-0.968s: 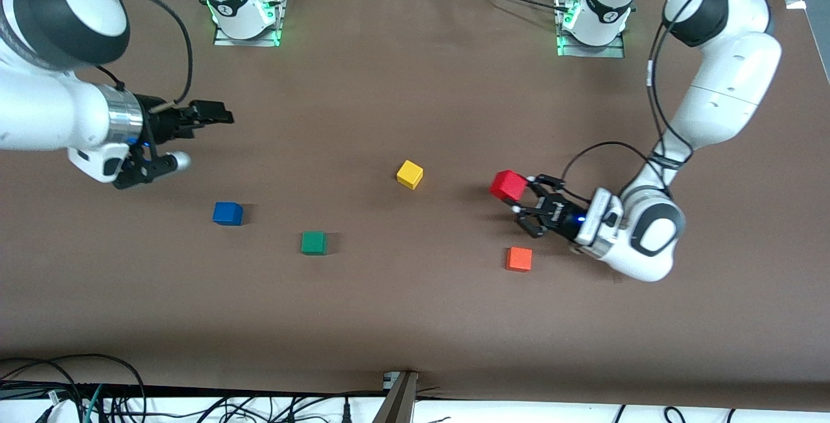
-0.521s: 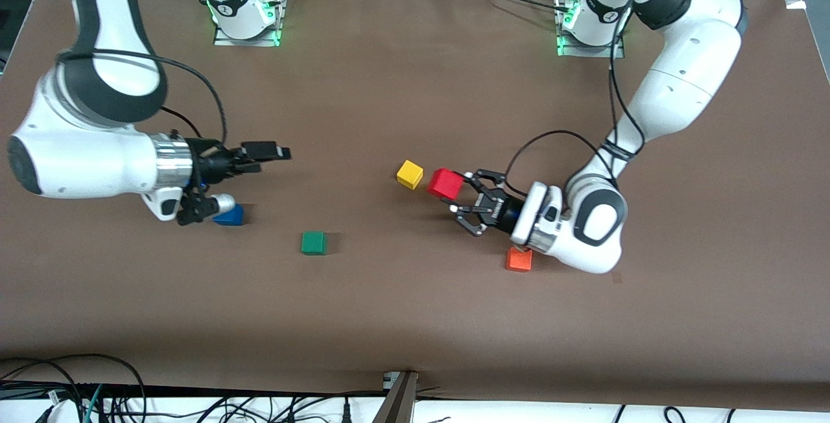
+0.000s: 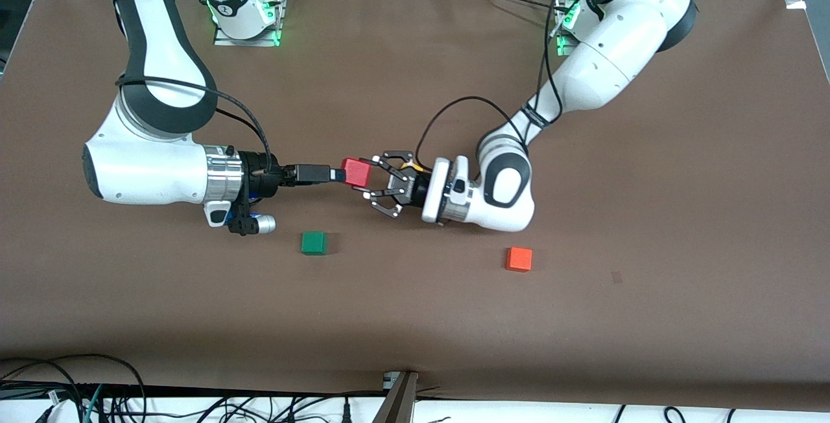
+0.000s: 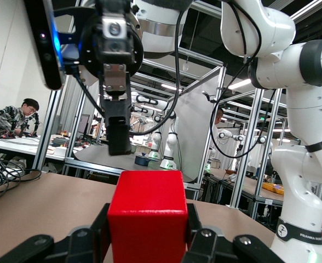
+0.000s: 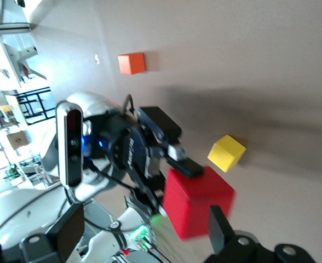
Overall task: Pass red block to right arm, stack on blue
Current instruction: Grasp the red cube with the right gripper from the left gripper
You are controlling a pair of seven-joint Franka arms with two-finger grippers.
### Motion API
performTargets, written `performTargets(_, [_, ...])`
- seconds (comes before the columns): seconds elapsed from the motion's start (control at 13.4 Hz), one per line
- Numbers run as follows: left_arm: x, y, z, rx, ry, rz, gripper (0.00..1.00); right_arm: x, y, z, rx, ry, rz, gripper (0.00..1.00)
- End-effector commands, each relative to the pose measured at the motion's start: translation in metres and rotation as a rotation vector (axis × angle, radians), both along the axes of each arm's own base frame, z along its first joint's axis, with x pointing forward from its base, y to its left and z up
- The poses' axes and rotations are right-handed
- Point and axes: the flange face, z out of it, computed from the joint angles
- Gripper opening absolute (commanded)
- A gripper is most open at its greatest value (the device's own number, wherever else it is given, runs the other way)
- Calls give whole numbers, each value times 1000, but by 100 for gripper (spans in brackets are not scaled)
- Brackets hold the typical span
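Holding the red block (image 3: 356,172) clamped in its claw fingers, the left gripper (image 3: 371,181) hangs in the air over the brown table (image 3: 415,293), above the yellow cube (image 5: 227,153) (hidden in the front view, plain in the right wrist view). Block is a cube, no long axis, one flat face toward the right gripper (image 3: 337,174), whose slim fingers stand apart around it, not clamped. Green cube (image 3: 314,242) lies nearer the front camera than the block; orange cube (image 3: 519,259) toward the left arm's end.
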Motion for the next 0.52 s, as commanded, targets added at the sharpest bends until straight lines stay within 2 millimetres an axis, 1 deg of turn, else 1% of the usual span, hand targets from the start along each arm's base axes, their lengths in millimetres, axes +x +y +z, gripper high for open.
performTargets(0.0, [2,0,12,8,1,21,0,-1,0,-12,14,32,-35,100])
performTargets(0.15, [1,-2,12,6,3,28,0,-4,-8,-22,7,44,-30,100])
performTargets(0.3, [0,-4,10,5,1,27,0,-8,-11,-28,0,62,-25,100])
performTargets(0.45, [0,-4,10,5,1,27,0,-12,-18,-39,-6,88,-37,100])
